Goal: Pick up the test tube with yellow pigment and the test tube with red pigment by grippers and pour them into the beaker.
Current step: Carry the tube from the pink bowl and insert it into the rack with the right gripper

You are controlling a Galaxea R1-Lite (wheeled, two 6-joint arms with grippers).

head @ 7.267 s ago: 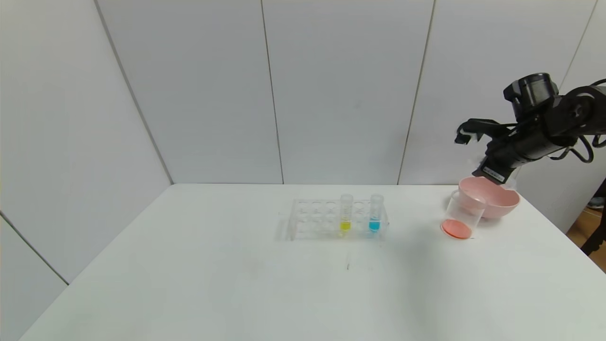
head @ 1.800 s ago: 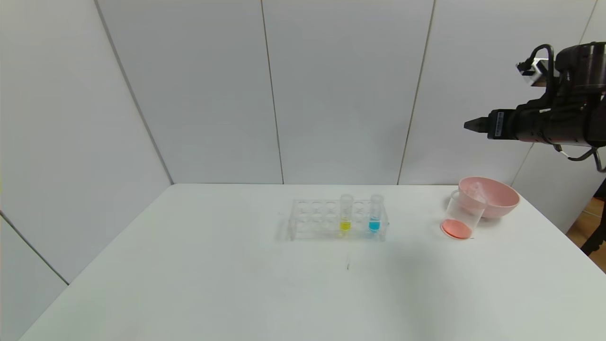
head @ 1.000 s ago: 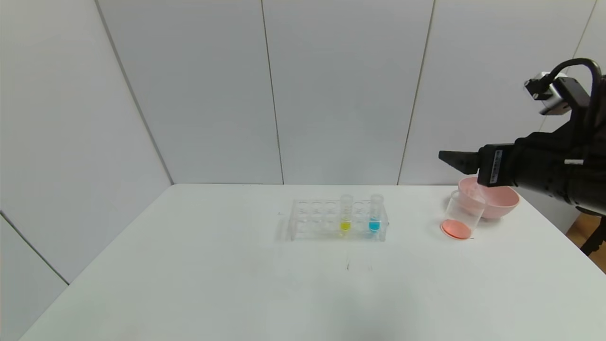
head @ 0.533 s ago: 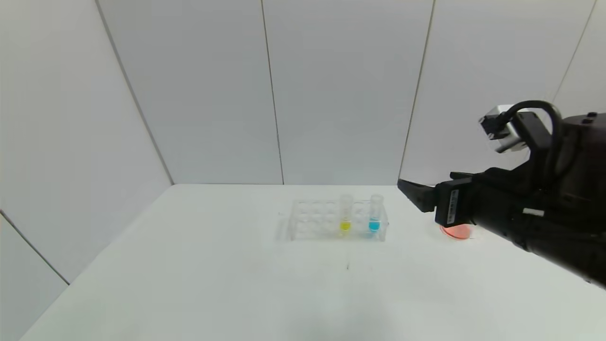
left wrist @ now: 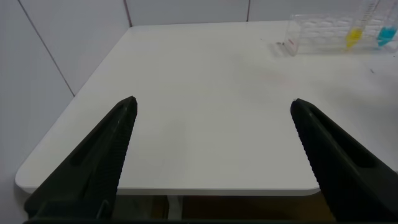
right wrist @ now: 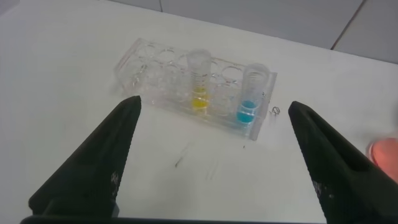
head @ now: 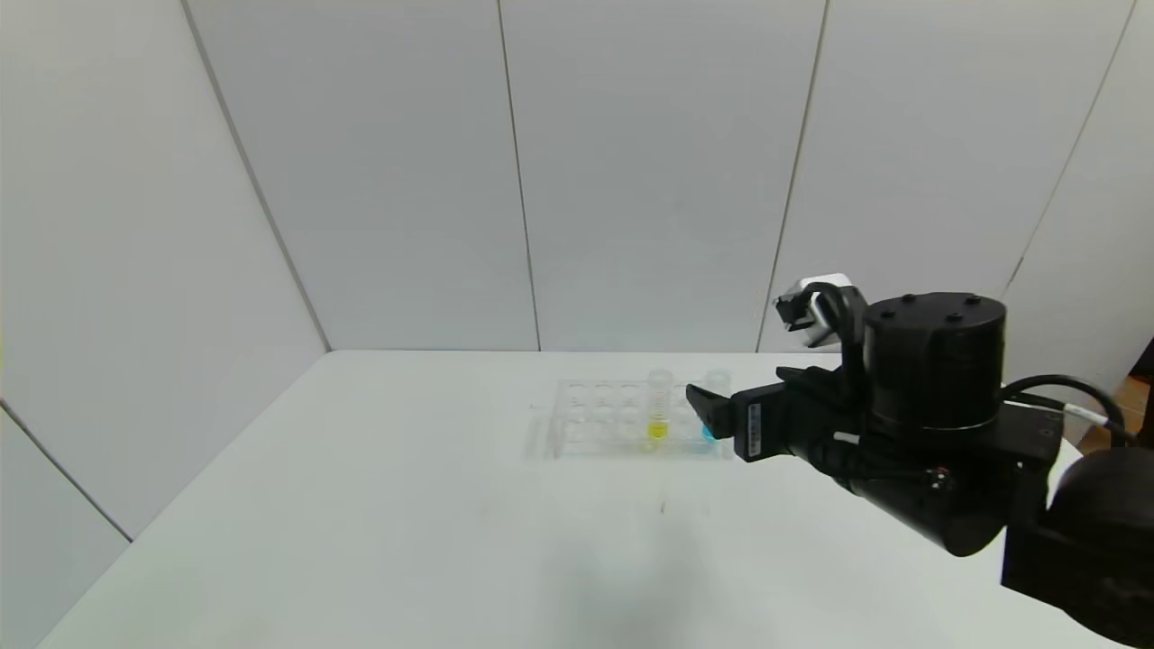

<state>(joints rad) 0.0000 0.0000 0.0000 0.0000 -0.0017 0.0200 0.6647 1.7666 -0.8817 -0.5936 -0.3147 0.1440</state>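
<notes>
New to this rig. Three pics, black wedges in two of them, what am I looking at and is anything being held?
It is a two-armed robot seen by three cameras. The head view looks down at a white table. The other two cameras sit on the wrists, so the black wedges at the edges are each gripper's own fingers.

The right gripper reaches in over the table, open and holding nothing, close to a clear tube rack. In the rack stand the test tube with yellow pigment and a tube with blue liquid. A blurred orange-red patch at the edge of the right wrist view is too cut off to identify.

The left gripper is also open and empty, hanging back near the table's edge, with the rack far off in its view.
</notes>
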